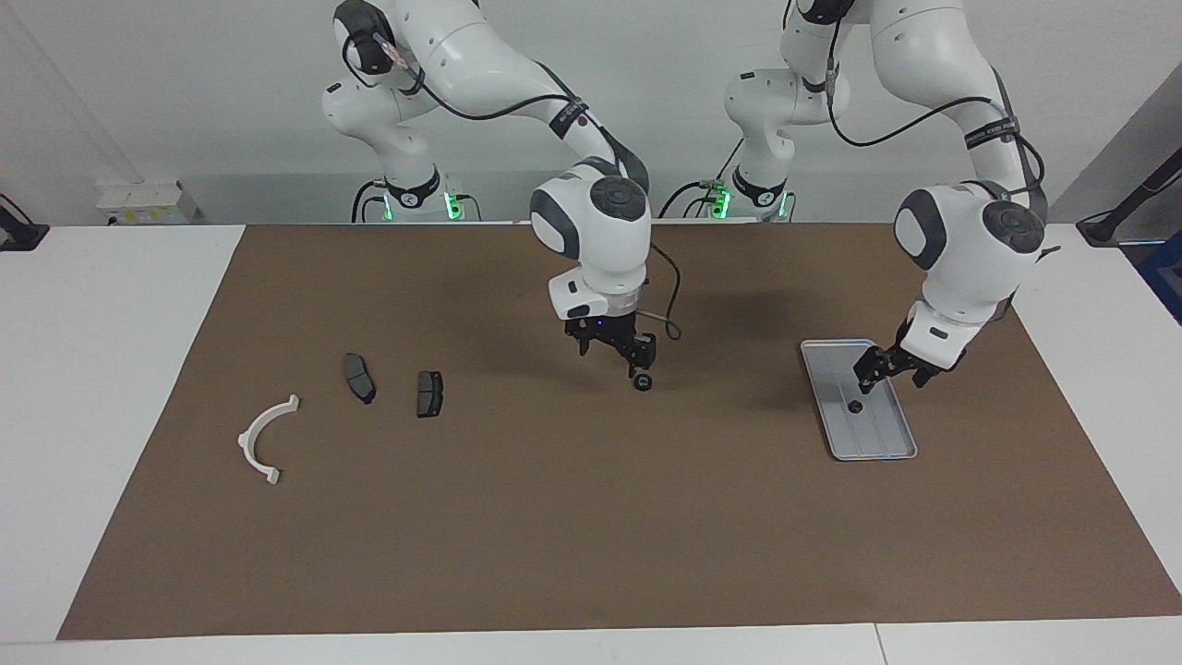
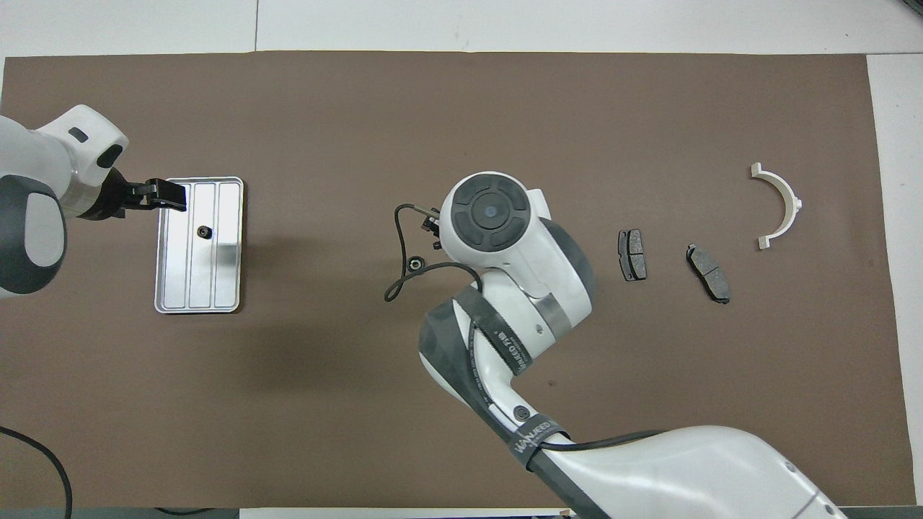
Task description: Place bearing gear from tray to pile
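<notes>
Resting in the flat rectangular silver-grey metal tray (image 1: 875, 447) with its raised rim and lengthwise ridges is one small black ring-shaped bearing gear (image 1: 855, 405). It is the only thing in the tray and lies in the middle channel, a little toward the twelve o'clock end in the overhead view. The tray itself sits on the brown mat (image 1: 572, 536) that covers the surface (image 1: 111, 388), at nine o'clock from the mat's centre in that view.

At three o'clock lies the pile (image 1: 359, 378): two dark grey brake pads (image 1: 429, 393) side by side and, past them toward the mat's edge, a white half-ring plastic bracket (image 1: 266, 441), none touching another.

A second small black ring (image 1: 643, 381) is near the mat's centre, on the mat well below the fingers of the right end effector (image 1: 614, 358).

The right arm bends over the middle of the mat, wrist pointing straight down, its jaws spread wide. The left arm reaches in from nine o'clock in the overhead view. The left end effector (image 1: 886, 365) points almost straight down over the tray's eleven o'clock corner, jaws wide and gripping nothing.
</notes>
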Motion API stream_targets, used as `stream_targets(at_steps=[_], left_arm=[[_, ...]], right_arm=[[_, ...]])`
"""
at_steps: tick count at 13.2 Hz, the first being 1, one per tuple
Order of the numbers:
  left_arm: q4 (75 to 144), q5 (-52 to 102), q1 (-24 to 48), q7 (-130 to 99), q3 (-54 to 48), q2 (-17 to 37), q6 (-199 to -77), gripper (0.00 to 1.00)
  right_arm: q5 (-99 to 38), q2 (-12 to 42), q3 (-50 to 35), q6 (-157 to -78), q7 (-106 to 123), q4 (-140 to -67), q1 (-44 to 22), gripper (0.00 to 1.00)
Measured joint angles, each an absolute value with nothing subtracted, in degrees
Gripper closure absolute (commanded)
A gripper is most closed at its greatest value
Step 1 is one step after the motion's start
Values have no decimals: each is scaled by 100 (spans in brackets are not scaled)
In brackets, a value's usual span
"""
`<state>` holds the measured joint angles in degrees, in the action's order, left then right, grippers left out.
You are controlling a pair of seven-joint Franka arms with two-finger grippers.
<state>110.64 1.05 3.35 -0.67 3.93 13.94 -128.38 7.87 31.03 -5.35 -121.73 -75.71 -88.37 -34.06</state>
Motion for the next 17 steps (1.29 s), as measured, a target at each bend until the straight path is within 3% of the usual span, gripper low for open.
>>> stream_targets(at_steps=[4,12,17], left_arm=[[11313,105,335,-67,379,1520,-13191,1],[11894,106,335,-67,349,1548,-13865,5],[11934,106,336,-67,328,1600,-14119,7]], right_arm=[[825,3702,-531,-12173,-7828,-8294,-3597,4],[835,4073,-529,-12284,-7832,-8116,-3791,9],[850,4104,-510,-12337,-7832,-8079,-3790,46]])
